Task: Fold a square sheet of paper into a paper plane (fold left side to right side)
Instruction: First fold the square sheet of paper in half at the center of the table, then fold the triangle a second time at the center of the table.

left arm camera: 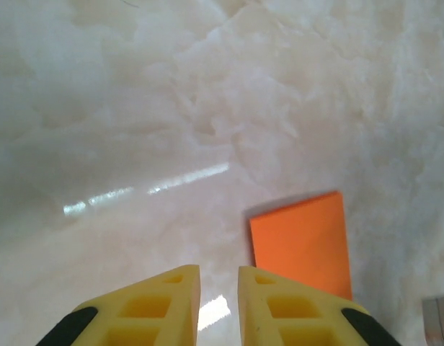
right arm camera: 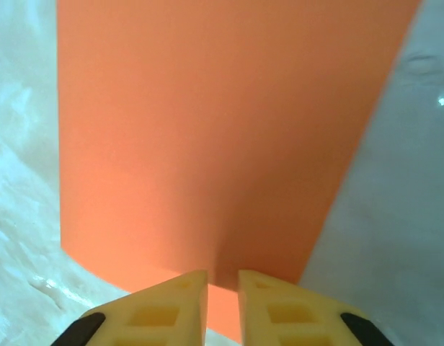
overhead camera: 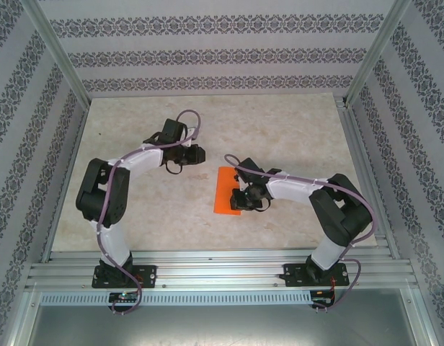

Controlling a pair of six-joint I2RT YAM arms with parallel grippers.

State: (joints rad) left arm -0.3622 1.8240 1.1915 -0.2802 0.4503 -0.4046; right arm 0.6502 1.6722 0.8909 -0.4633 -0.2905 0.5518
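Note:
The square sheet of paper (overhead camera: 225,189) lies on the marble table as a bright orange upright rectangle, doubled over. My right gripper (overhead camera: 238,200) sits at its lower right edge. In the right wrist view the sheet of paper (right arm camera: 207,130) spreads out ahead, and its upper layer curves up just in front of my right gripper (right arm camera: 223,281), whose jaws stand a little apart with orange showing through the gap. My left gripper (overhead camera: 200,153) hovers left of and beyond the sheet. Over bare table the left gripper (left arm camera: 219,277) is slightly open and empty, with the paper (left arm camera: 301,241) ahead to its right.
The pale marble tabletop (overhead camera: 280,130) stretches free behind and to both sides of the sheet. Patterned walls with metal posts (overhead camera: 56,50) enclose it. An aluminium rail (overhead camera: 222,263) runs along the near edge by the arm bases.

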